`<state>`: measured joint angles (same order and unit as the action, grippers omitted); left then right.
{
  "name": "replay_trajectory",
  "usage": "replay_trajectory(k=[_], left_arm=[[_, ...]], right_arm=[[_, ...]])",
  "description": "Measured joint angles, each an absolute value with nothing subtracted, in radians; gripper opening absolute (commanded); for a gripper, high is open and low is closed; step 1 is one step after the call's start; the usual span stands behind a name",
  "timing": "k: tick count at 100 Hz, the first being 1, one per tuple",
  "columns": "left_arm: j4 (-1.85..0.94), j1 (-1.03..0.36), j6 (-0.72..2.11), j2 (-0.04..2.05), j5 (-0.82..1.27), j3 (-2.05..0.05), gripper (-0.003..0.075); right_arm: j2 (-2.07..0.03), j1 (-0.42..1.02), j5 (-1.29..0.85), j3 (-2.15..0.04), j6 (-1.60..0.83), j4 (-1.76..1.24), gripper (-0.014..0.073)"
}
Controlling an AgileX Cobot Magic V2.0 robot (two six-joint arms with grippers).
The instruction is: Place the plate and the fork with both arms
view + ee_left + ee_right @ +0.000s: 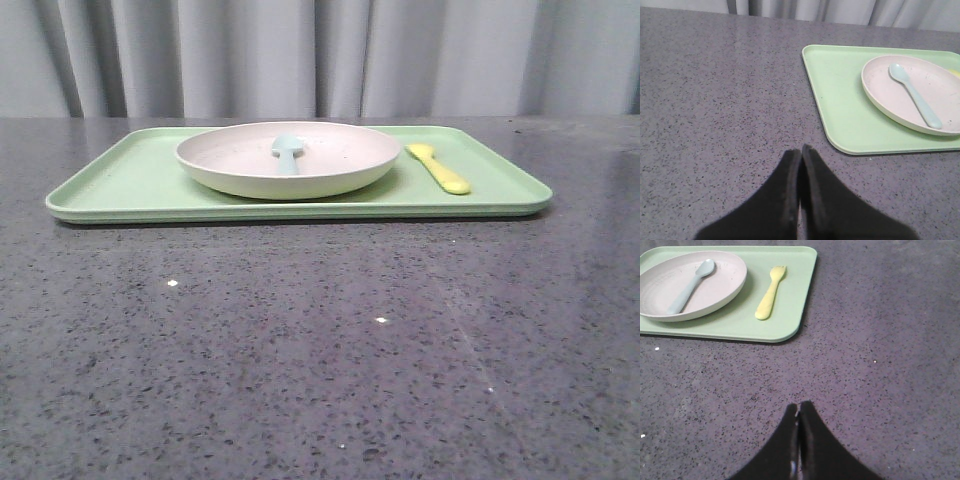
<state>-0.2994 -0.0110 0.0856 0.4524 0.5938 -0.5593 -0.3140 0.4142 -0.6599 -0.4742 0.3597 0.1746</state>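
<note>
Both my grippers, left [801, 150] and right [799, 405], pressed together over bare table [320, 350], plate [290, 160] on green tray [130, 185] well ahead, blue spoon [287, 152] inside it, fork [438, 167] just beside plate, open counter between

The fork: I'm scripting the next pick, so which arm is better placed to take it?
The right. The fork lies on the tray at the plate's right side, nearer the right pincer, which is shut and empty. From the left pincer, the plate stands between.
</note>
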Motion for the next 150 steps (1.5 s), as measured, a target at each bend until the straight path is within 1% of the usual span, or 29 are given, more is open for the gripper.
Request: replay_trajectory(k=[85, 100, 118, 142, 150], left_arm=[[-0.299, -0.011, 0.086, 0.452, 0.594, -0.558, -0.002], [-0.295, -0.011, 0.086, 0.424, 0.589, -0.548, -0.002], [-0.231, -0.011, 0.086, 0.354, 0.467, -0.467, -0.002], [-0.145, -0.011, 0.084, 0.238, 0.161, -0.251, -0.002], [-0.118, -0.011, 0.08, 0.189, 0.115, -0.192, -0.002]], right_arm=[[-0.314, 0.414, -0.66, -0.474, 0.36, 0.175, -0.0102], [-0.314, 0.414, -0.66, -0.474, 0.36, 0.175, -0.0102], [-0.314, 0.414, -0.658, -0.474, 0.36, 0.175, -0.0102], [-0.314, 0.414, -0.654, -0.474, 0.36, 0.175, -0.0102], [-0.314, 0.414, -0.653, -0.474, 0.36, 0.175, -0.0102]])
